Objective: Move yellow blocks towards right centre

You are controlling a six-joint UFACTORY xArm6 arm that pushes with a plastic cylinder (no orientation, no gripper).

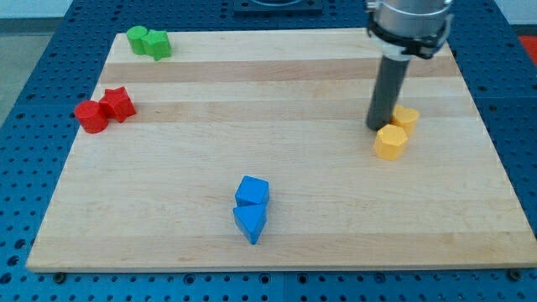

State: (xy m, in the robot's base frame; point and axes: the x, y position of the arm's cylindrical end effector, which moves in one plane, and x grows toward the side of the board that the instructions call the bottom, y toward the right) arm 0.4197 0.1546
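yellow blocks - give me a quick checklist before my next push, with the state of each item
1. Both yellow blocks on the board: nearer yellow block and farther yellow block, ok.
2. The pair together: touching or nearly so, ok.
3. My tip located: just to the view's left of the pair, ok.
4. Tip contact with a yellow block: cannot tell.
5. Pair already near right centre: ok.
6. Blue blocks out of the way: ok.
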